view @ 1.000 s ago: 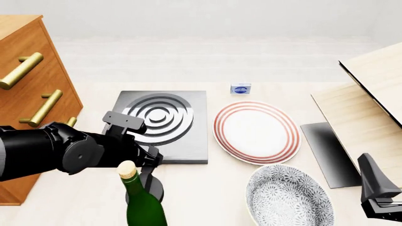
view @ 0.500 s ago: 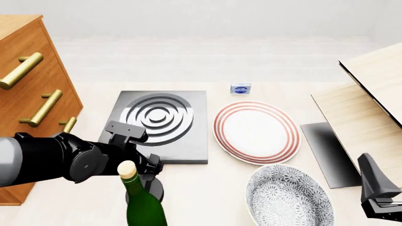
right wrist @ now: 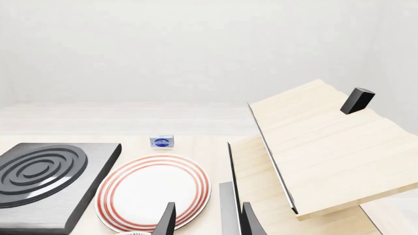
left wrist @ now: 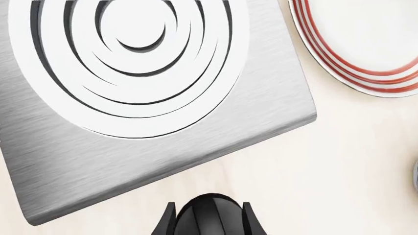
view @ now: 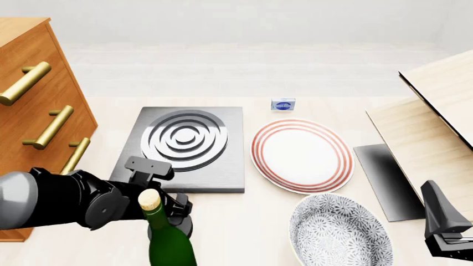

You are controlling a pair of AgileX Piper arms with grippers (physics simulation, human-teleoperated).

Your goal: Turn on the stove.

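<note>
The left gripper sat over the stove's knob, and that was the relation the coming move turned on. In the left wrist view the small black round knob lay directly between the two fingers, one finger at each flank, the knob filling the gap. The fingers stood apart to about the same width as those of the idle right gripper, so I judged the left claw to be spread around the knob, not squeezed on it. Whether the pads pressed the knob could not be told.

Ahead of the left claw, just past the knob, lay the stove — a flat grey slab whose near edge ran across the fingers' line, a little skewed to it, with a bare strip of table between edge and knob. The burner rings lay further ahead on the slab.

The knob's axis looked upright and the claw came at it from above, so a turn of the wrist about that axis, once the fingers closed, seemed the step that remained.

In the front view a green bottle stood close beside the left wrist and hid part of the knob — a risk if the wrist swung wide.

The right gripper hung well off to the other side, fingers apart and empty, far from the knob, so the left arm was plainly the nearer one
</note>
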